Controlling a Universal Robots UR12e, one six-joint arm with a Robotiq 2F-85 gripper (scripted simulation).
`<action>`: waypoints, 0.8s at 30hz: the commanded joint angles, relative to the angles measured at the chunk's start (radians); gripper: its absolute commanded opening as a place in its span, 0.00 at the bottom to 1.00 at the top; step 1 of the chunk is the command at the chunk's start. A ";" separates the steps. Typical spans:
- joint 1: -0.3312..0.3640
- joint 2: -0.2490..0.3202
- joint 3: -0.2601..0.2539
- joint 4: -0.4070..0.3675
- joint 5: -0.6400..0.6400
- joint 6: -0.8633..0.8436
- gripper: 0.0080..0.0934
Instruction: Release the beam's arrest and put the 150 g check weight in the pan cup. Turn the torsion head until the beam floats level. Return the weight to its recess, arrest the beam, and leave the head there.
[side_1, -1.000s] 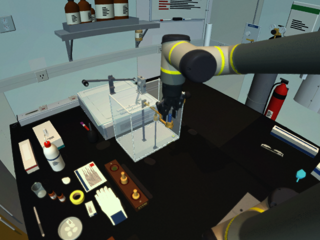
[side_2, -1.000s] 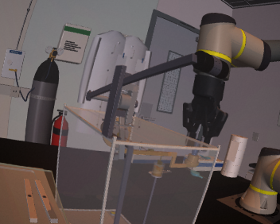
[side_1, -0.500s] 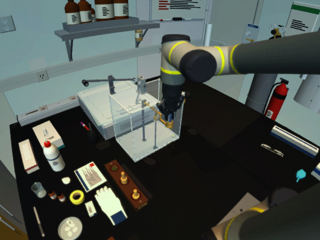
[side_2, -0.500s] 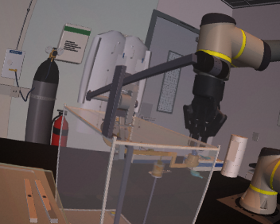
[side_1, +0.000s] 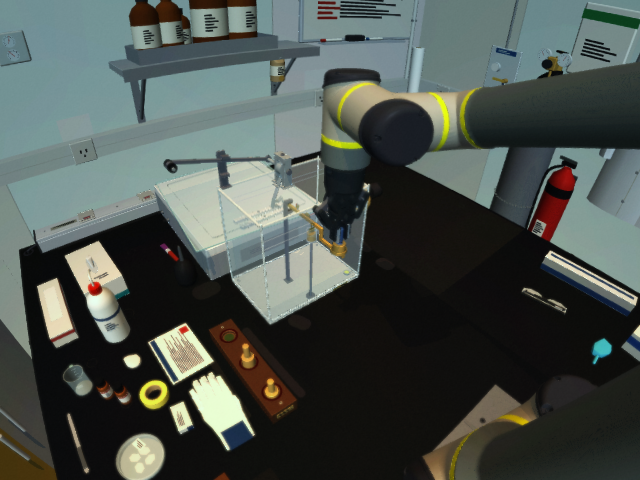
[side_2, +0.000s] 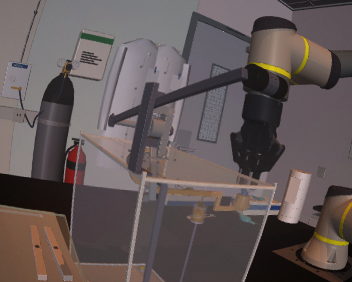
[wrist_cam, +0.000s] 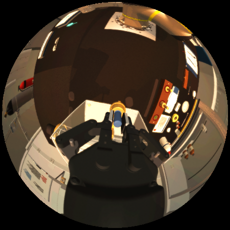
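In the middle of the black bench stands the torsion balance in a clear case (side_1: 292, 243). A brass beam (side_1: 310, 222) runs across it to a brass pan cup (side_1: 339, 250) at the right end. A dark rod with a knob end (side_1: 170, 165) sticks out over the case top. In front lies the wooden weight block (side_1: 252, 370) with two brass weights standing in it and one recess empty. A blue-handled weight (wrist_cam: 117, 118) sits upright in the pan cup (wrist_cam: 118, 107). My gripper (wrist_cam: 117, 121) reaches down into the case at the cup, closed on the weight, its fingers on either side of the blue handle.
Behind the case sits a flat grey instrument (side_1: 207, 201), with a wall shelf of brown bottles (side_1: 196, 20) above. Left of the block lie a wash bottle (side_1: 106, 312), boxes, a tape roll (side_1: 154, 394) and a glove (side_1: 222, 411). The bench's right half is mostly bare.
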 joint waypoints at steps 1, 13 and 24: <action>0.000 0.000 -0.001 0.000 0.000 0.000 0.20; 0.000 0.000 -0.001 0.000 0.000 0.000 0.16; 0.000 0.000 -0.001 0.000 0.000 0.000 0.11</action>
